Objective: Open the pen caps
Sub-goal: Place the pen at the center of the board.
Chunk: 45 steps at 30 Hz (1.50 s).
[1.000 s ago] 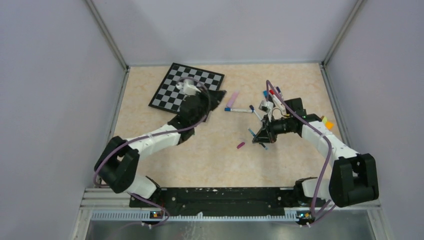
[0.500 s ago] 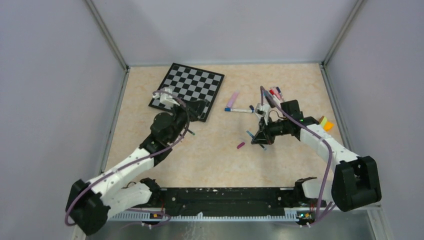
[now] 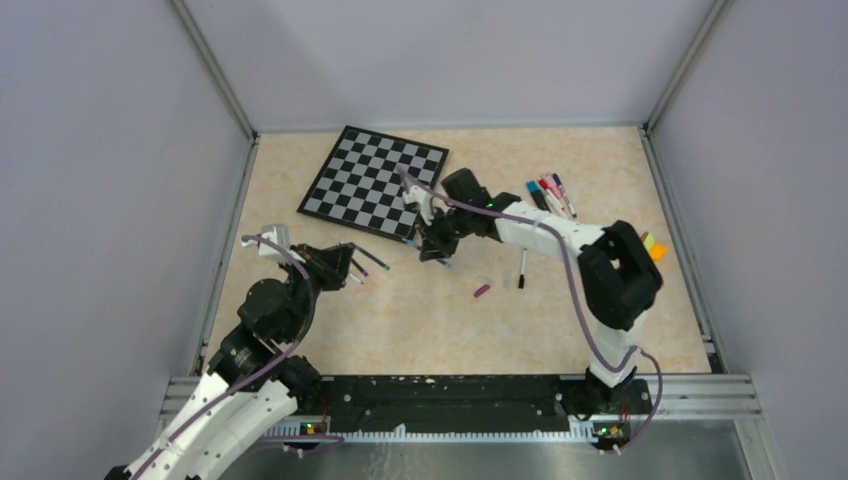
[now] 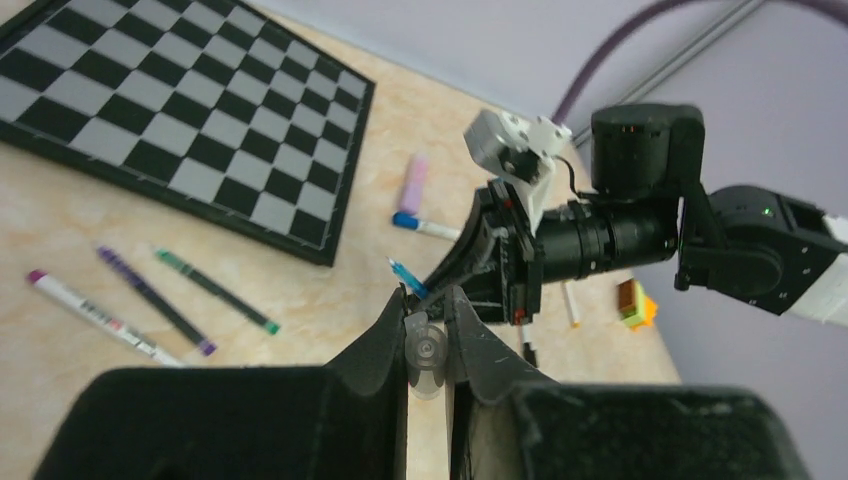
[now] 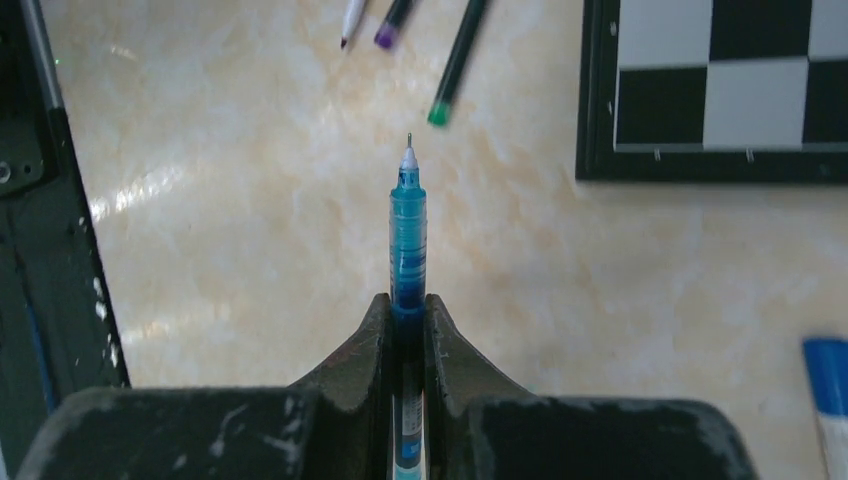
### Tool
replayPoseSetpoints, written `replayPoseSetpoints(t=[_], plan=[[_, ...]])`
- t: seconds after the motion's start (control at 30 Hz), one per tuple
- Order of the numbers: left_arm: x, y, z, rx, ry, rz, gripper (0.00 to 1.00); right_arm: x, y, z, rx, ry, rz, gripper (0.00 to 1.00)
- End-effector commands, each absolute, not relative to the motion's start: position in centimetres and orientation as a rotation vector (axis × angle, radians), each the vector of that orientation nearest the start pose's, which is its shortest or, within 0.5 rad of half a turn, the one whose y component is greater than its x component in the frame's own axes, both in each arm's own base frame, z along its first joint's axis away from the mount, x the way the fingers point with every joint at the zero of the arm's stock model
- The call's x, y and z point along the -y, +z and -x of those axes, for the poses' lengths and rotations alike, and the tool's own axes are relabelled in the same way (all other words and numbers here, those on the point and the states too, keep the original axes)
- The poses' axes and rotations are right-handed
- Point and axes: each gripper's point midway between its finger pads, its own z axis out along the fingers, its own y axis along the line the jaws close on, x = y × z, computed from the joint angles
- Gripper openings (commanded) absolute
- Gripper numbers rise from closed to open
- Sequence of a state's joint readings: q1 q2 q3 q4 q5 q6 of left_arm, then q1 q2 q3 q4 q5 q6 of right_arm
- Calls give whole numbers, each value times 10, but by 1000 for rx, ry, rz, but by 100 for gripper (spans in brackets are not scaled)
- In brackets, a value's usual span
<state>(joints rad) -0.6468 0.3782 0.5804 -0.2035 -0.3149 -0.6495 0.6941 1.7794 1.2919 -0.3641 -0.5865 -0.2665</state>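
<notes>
Currently the right gripper [image 5: 406,300] has its two fingers pressed tight on a blue pen [image 5: 407,225]. The pen's body runs straight out past the fingertips and ends in a bare, uncapped needle tip. Well ahead of those fingers, beyond the tip, lie the ends of a white pen [image 5: 352,18], a purple pen [image 5: 391,22] and a green pen [image 5: 455,65], side by side on the table. Ahead and to the right of the fingers is a corner of the chessboard [image 5: 720,90]. Out past the right finger's outer side, at the edge of that view, a blue cap [image 5: 828,375] sits on the end of another white-bodied pen. The left gripper [image 4: 427,296] holds its fingers nearly together with only a narrow gap between them. In that gap is a small clear cap [image 4: 428,352], gripped from both sides a little back from the fingertips. Just ahead of these fingertips, apart from them, the blue pen's tip points their way out of the right gripper. A pink pen [image 4: 413,183] lies farther ahead, near the chessboard's edge. From above, a purple cap [image 3: 481,291] lies loose on the table, well apart from both pairs of fingers.
</notes>
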Motion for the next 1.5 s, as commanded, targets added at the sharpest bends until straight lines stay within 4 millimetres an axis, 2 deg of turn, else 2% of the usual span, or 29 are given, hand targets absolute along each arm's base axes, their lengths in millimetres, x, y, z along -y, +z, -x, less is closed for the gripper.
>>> replayPoseSetpoints(t=[0.0, 0.1, 0.13, 0.2, 0.23, 0.4, 0.6, 0.73, 0.9, 1.0, 1.1, 1.13, 1.23, 1.33, 1.47], plan=[[102, 254, -212, -1698, -599, 253, 0, -408, 110, -300, -2009, 822, 1353, 6], [95, 254, -207, -1692, -579, 253, 0, -438, 100, -311, -2015, 784, 1370, 8], [94, 254, -206, -1687, -576, 253, 0, -445, 88, -314, -2037, 767, 1380, 9], [91, 254, -205, -1678, -570, 251, 0, -457, 77, -322, -2057, 742, 1386, 10], [91, 253, -204, -1675, -568, 249, 0, -464, 79, -329, -2055, 731, 1376, 11], [89, 250, -202, -1672, -572, 247, 0, -475, 61, -346, -2093, 676, 1360, 14], [92, 249, -200, -1675, -591, 244, 0, -480, 52, -345, -2114, 659, 1361, 20], [97, 250, -197, -1682, -631, 232, 0, -477, 64, -345, -2094, 639, 1374, 26], [113, 260, -192, -1662, -746, 203, 0, -465, 111, -339, -2022, 637, 1380, 27], [127, 267, -189, -1636, -830, 164, 0, -449, 144, -328, -1969, 655, 1386, 29], [141, 272, -185, -1617, -919, 129, 0, -421, 167, -311, -1897, 662, 1436, 29], [146, 272, -185, -1610, -950, 119, 0, -408, 182, -304, -1840, 654, 1466, 29], [166, 272, -182, -1596, -1055, 67, 1, -365, 189, -285, -1800, 639, 1525, 30], [195, 271, -174, -1594, -1198, -49, 3, -317, 188, -264, -1786, 651, 1551, 30], [231, 254, -167, -1704, -1357, -170, 2, -247, 181, -257, -1874, 741, 1365, 29]])
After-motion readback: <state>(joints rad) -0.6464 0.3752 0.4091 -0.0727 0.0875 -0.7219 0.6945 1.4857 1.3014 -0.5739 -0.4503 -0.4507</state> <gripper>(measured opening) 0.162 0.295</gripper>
